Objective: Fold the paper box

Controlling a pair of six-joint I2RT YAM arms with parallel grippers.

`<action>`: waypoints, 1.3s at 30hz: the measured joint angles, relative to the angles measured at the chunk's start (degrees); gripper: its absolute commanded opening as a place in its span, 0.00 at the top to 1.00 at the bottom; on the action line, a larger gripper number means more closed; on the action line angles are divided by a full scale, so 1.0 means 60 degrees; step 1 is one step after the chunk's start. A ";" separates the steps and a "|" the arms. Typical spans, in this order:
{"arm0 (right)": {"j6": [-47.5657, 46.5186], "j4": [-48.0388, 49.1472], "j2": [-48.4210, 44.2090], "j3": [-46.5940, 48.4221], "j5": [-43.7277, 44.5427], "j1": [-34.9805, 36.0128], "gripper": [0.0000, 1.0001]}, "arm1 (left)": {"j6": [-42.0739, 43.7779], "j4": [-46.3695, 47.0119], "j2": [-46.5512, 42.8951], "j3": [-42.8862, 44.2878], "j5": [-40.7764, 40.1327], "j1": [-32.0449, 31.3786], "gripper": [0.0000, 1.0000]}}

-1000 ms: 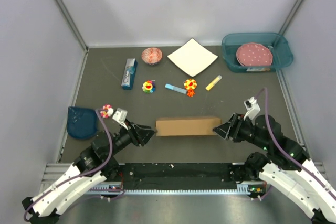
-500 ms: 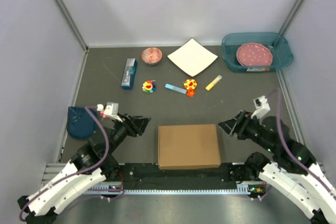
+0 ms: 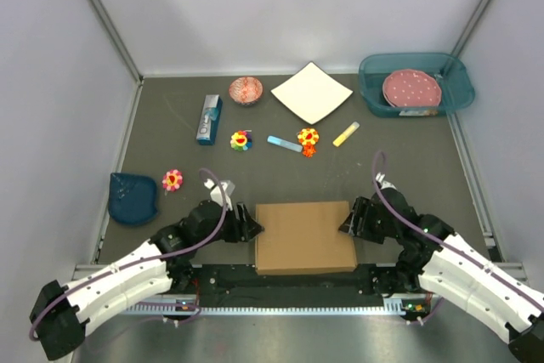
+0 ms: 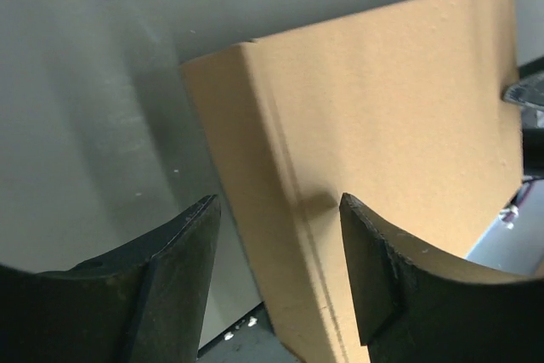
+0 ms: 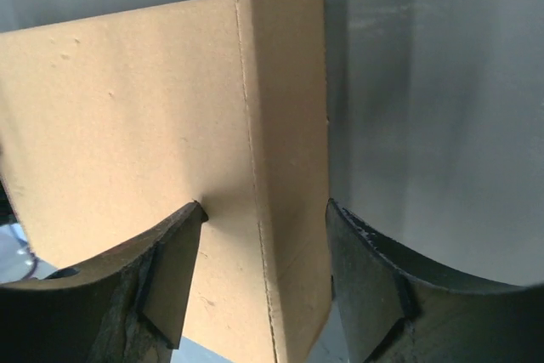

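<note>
Working on the paper box (image 3: 304,236), lying flat and looking shut, big brown side up, near the front edge of the table (image 3: 408,167), right between the two arms. Reaching in at its left end with the left gripper (image 3: 248,227), jaws standing well apart, one finger over the top and the other down beside the short wall, with the box's edge in the gap. Not squeezing anything, going by the wrist view; hard to tell about any touching of the cardboard. Doing the same at the right end with the right gripper (image 3: 348,222): jaws apart, straddling the corner edge between top and end wall, gripping nothing as far as can be seen. Seeming to be very late in the job, with walls up and lid down, so probably lining up to press the ends and make the folds sit tight. Next, most likely needing a gentle pinch or push at both ends together, taking care not to slide the box off the near edge or crush a corner. Also needing a check of the lid's flap, not showing from here.
</note>
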 measured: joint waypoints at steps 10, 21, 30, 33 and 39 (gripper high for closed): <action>0.0397 0.2135 0.0117 -0.0863 -0.0022 -0.0036 0.61 | -0.0091 0.2313 0.1122 -0.0448 0.0040 0.0124 0.58; -0.0688 0.5759 0.4492 0.0208 -0.0834 -0.2211 0.63 | 0.0627 0.4510 0.4339 0.0714 0.0215 0.2386 0.51; -0.1530 0.5442 0.5268 0.1264 -0.0681 -0.2667 0.34 | 0.1417 0.3158 0.5508 0.2896 0.0488 0.2896 0.36; -0.1745 0.4076 0.3825 0.1486 -0.0255 -0.2659 0.33 | 0.1570 0.2091 0.4717 0.3461 0.0098 0.2889 0.36; -0.2011 0.3071 0.1064 0.1996 0.0372 -0.2663 0.16 | 0.1494 0.0816 0.3410 0.3719 -0.0619 0.2889 0.38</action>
